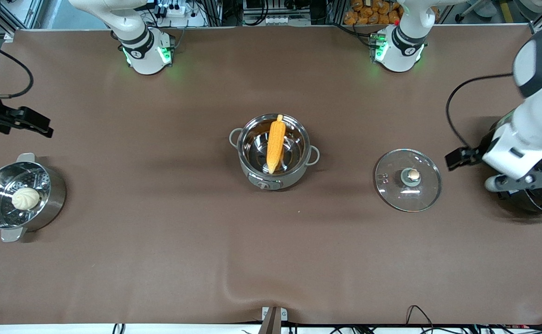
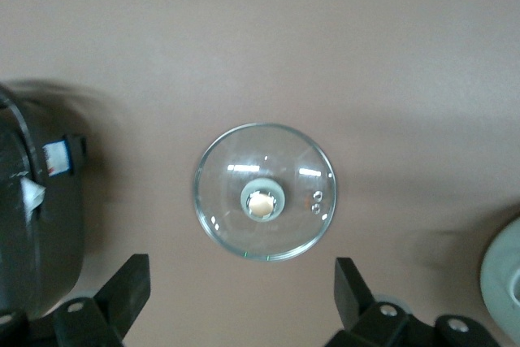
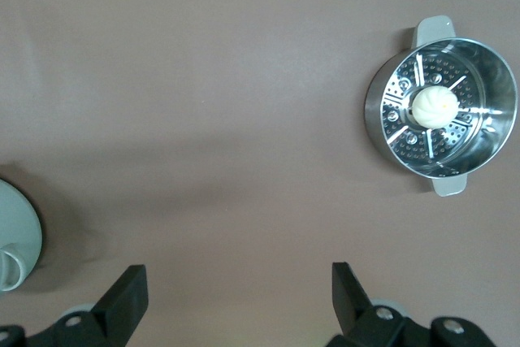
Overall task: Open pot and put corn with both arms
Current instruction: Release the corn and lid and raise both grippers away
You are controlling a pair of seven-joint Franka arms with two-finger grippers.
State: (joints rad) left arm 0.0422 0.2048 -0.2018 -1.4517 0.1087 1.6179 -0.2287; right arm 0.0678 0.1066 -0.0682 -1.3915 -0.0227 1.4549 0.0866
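Corn (image 1: 275, 144) spans pot (image 1: 299, 174) rim (lid (image 1: 408, 186) apart).

The pot (image 1: 274, 151) is standing uncovered mid-table, its mouth open from above except where the corn (image 1: 275, 143) is leaning across it. The glass lid (image 1: 408, 180) is lying toward the left arm's end and the steamer pot (image 1: 19, 197) toward the right arm's end, both well apart from it. Bare tabletop (image 1: 271, 260) is lying between them.

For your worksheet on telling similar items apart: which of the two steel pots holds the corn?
The pot at the table's middle, with loop handles, holds the corn; the steamer pot holds a white bun.
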